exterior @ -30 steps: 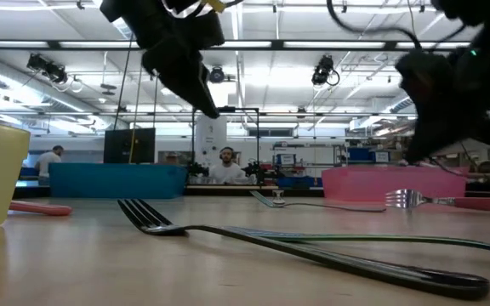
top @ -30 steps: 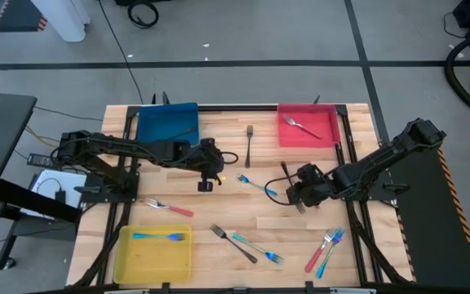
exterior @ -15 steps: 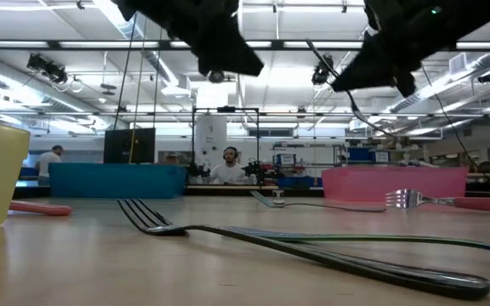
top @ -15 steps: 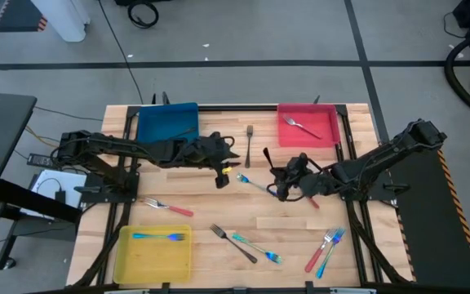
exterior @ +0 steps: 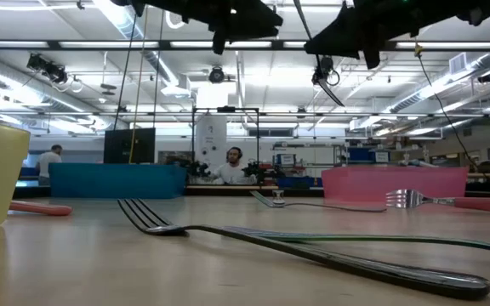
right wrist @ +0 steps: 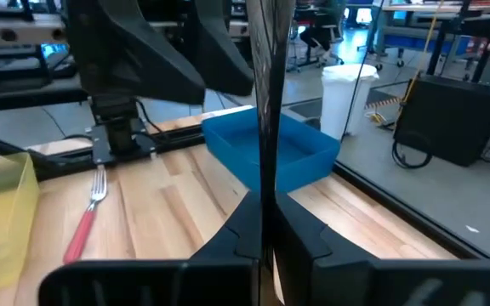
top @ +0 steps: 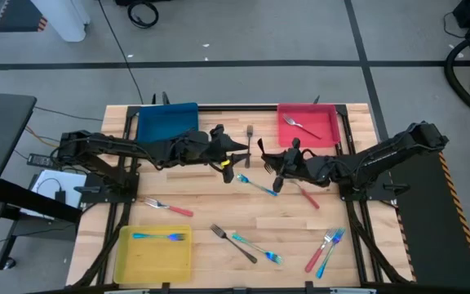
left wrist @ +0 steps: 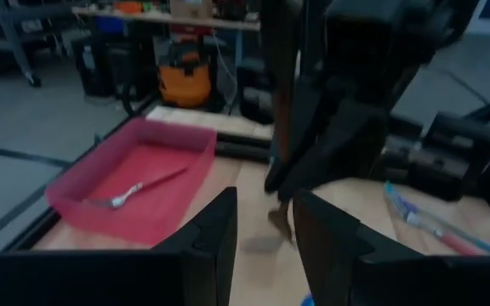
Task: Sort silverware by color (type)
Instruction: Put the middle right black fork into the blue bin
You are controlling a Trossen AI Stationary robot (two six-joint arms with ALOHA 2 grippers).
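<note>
— What is the right gripper [top: 268, 160] doing?

— It is hanging over the middle of the table, towards the far side, and it is clamping a dark slim utensil [right wrist: 266, 110]. In the right wrist view the utensil is standing upright between the two fingers, which are pressing on it from both sides.

— And the left gripper [left wrist: 262, 246]?

— It is facing the right one, very near, well above the wood. Its fingers are standing apart with nothing between them.

— Where is the other silverware lying?

— A grey fork [top: 250, 131] is lying on the table between the blue tray [top: 166, 126] and the red tray [top: 292, 137], just beside the left gripper. A red-handled fork [top: 302, 126] is resting inside the red tray. A teal-handled fork [top: 160, 236] is lying in the yellow tray [top: 149, 257]. A red-handled fork [top: 167, 206] is lying on the wood a little beyond the yellow tray.

— And near the grippers?

— A teal-handled utensil [top: 257, 184] is lying below them, and a red-handled one [top: 307, 194] is lying under the right arm. At the near edge a dark fork [top: 233, 243] is lying beside another teal piece [top: 258, 247], and a red and a blue utensil [top: 325, 249] are lying side by side at the right.
</note>
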